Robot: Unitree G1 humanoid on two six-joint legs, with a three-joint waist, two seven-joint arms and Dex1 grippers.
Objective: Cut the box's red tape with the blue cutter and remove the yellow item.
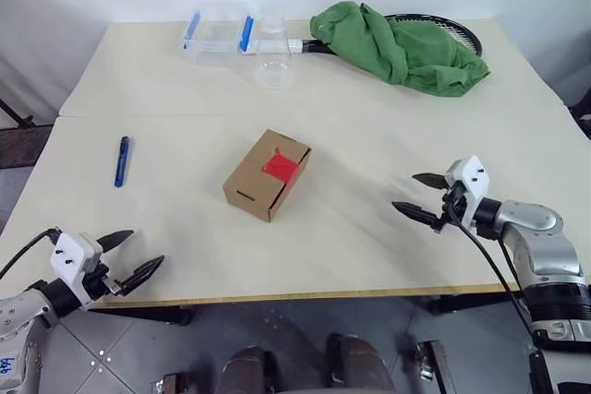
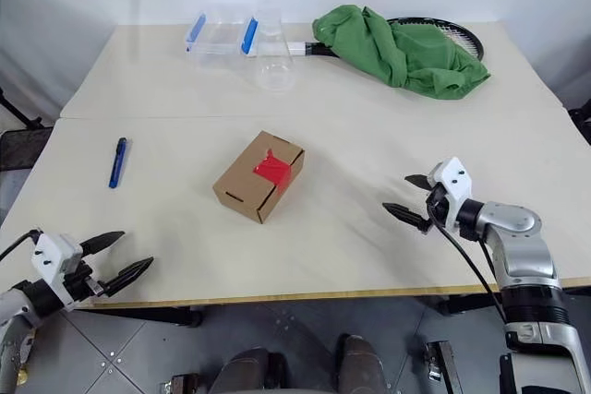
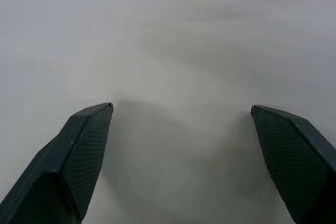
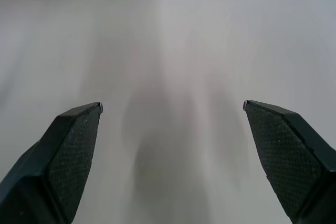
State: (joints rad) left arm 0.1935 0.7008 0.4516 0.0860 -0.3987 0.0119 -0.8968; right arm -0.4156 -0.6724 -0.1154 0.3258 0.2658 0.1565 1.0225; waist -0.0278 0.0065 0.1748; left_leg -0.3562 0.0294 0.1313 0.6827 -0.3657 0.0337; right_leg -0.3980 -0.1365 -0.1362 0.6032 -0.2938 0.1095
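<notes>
A small brown cardboard box point(image 1: 261, 180) lies closed in the middle of the table, with a strip of red tape point(image 1: 280, 167) across its top. The slim blue cutter point(image 1: 122, 161) rests flat on the table well to the box's left. My left gripper point(image 1: 136, 256) hovers open at the table's near left edge, below the cutter, holding nothing. On the right, my right gripper point(image 1: 413, 195) stands open just above the tabletop, pointing toward the box from some distance. The yellow item is hidden.
At the back of the table point(image 1: 369, 228) stand a clear plastic container point(image 1: 218, 35) with blue clips and a clear cup point(image 1: 273, 69). A crumpled green cloth point(image 1: 397, 47) lies over a black racket point(image 1: 454, 32) at the back right.
</notes>
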